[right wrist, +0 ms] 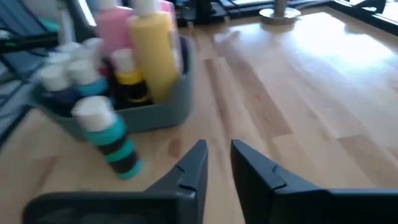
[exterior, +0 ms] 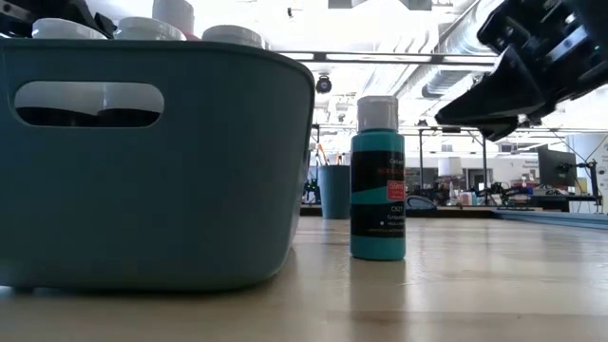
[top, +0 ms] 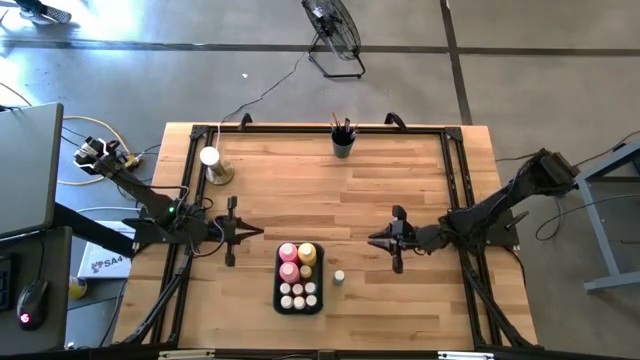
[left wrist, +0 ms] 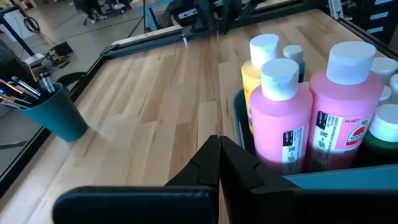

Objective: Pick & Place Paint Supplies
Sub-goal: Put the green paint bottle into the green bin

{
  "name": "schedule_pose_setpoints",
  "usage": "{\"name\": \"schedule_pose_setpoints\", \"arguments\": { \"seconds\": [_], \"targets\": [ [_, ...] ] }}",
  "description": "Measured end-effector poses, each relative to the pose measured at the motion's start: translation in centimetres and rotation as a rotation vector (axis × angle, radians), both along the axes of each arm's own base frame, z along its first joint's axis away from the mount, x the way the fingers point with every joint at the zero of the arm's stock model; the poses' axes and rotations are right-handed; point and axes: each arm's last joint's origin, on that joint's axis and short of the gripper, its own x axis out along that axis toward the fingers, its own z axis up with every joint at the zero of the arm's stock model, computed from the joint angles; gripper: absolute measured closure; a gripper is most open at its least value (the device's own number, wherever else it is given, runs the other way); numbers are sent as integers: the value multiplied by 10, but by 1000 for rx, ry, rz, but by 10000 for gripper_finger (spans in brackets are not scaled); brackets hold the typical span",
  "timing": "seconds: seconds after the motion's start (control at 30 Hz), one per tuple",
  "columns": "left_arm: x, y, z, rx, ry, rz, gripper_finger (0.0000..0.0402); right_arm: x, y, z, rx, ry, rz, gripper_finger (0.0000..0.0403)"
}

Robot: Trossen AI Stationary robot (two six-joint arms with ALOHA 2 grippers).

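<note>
A small teal paint bottle (exterior: pixel 377 179) with a white cap and a dark label stands upright on the wooden table (top: pixel 400 190), alone at the centre of the low view, just right of the blue-grey bin (exterior: pixel 152 161) and apart from it. From above it shows as a white cap (top: pixel 339 277) below centre. The bin (top: pixel 299 277) holds two tall pink squeeze bottles (left wrist: pixel 283 112), a yellow squeeze bottle (right wrist: pixel 155 50) and a cluster of small white-capped paint bottles (top: pixel 298 294). At upper centre of the high view a dark cup (top: pixel 343 146) holds paintbrushes (top: pixel 343 126). The right gripper (top: pixel 393 240) sits right of the teal bottle, fingers slightly parted and holding nothing. The left gripper (top: pixel 236 232) waits left of the bin, fingers pressed together and empty.
</note>
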Motion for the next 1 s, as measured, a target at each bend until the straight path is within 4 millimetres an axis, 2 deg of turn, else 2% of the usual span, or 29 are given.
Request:
{"name": "schedule_pose_setpoints", "arguments": {
  "seconds": [0.2, 0.33, 0.43, 0.53, 0.7, 1.0],
  "targets": [
    [0, 0, 0, -4, 0, 1, 402, 7, -15, -3, 1, 33, 43, 256],
    [0, 0, 0, 0, 3, 1, 402, 10, -17, -6, 41, 64, 153, 193],
    [0, 0, -1, 6, 10, 0, 402, 11, -15, -11, 43, 85, 231, 166],
    [0, 0, -1, 5, 11, -4, 402, 15, -12, -13, -4, 55, 314, 159],
    [0, 0, -1, 5, 11, -4, 402, 24, -13, -16, -64, -26, 326, 164],
    [0, 0, -1, 5, 12, -6, 402, 34, -11, -29, -31, -83, 380, 164]
  ]
}}
